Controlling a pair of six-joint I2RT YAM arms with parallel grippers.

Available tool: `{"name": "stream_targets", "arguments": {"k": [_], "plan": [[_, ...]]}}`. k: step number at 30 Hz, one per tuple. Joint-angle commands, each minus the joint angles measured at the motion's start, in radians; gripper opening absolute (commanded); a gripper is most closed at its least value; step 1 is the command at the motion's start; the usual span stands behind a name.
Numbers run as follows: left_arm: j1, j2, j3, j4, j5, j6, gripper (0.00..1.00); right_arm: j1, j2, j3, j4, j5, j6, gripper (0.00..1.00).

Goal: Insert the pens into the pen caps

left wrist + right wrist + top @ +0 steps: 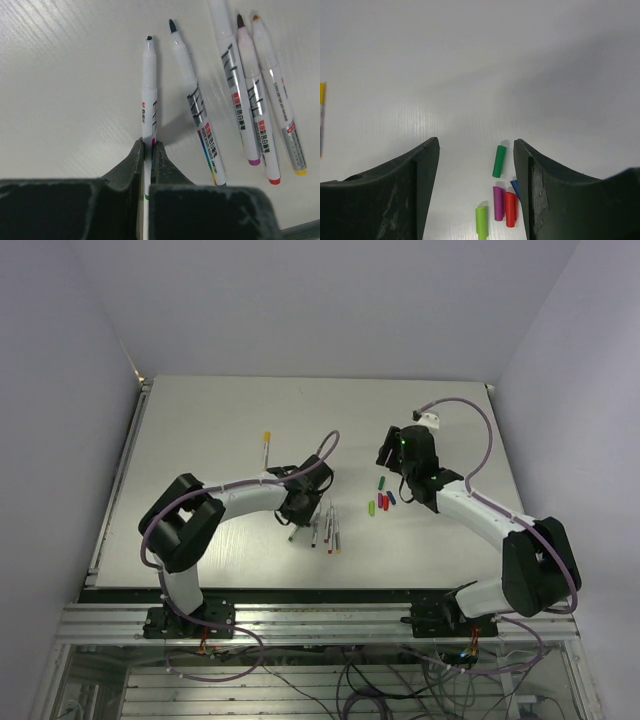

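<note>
Left claw (147, 146) pinches a thin white dark-tipped pen (149, 85); right claw (476, 150), wide above stubby coloured plastic caps (498, 202), must next seize the matching one.

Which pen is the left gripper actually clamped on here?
The leftmost pen in the left wrist view: the left gripper is shut on its barrel, while the other four pens lie free to its right.

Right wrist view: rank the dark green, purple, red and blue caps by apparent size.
1. dark green cap, purple cap, red cap: look alike, unranked.
2. blue cap: mostly hidden, only a sliver shows; unsure.
</note>
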State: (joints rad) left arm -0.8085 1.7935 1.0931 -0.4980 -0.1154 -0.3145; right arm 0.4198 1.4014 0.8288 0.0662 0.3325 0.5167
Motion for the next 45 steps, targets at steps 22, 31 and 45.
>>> {"name": "stream_targets", "arguments": {"k": [22, 31, 45], "plan": [[0.152, -0.04, 0.162, 0.211, 0.132, 0.012, 0.07, -0.003, 0.186, 0.09, -0.163, -0.006, 0.086, 0.46], [0.17, -0.071, 0.159, 0.25, 0.138, 0.018, 0.07, -0.004, 0.217, 0.101, -0.192, -0.032, 0.109, 0.37], [0.196, -0.096, 0.106, 0.286, 0.208, -0.006, 0.07, -0.004, 0.232, 0.123, -0.222, -0.036, 0.137, 0.38]]}}
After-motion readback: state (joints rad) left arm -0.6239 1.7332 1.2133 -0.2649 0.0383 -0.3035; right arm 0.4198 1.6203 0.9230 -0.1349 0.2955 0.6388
